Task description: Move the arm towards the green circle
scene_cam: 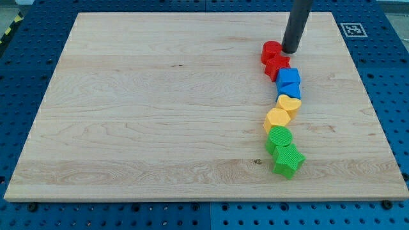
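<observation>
My tip [290,50] touching red circle [270,50], green circle [279,137] well below, no hand visible

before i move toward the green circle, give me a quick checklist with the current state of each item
1. My tip in view: ok, at the view's top, beside the red circle.
2. Green circle located: ok, near the bottom of the block chain, just above the green star.
3. Straight path clear: not ok; red star, blue blocks and yellow blocks lie between.
4. Open board for a detour: ok, on both sides of the chain.
5. Tip touching the red circle: cannot tell.
</observation>
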`<act>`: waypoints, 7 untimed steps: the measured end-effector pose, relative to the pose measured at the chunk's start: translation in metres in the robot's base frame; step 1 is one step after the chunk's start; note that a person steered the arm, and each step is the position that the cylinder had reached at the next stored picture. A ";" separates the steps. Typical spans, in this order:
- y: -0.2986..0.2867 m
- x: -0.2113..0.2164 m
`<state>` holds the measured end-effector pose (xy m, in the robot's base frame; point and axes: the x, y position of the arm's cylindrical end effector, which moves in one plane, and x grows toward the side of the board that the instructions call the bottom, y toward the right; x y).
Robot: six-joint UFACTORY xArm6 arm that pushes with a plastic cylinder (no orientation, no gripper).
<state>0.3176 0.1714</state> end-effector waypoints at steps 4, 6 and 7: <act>0.082 0.015; 0.104 0.146; 0.103 0.198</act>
<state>0.5160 0.2746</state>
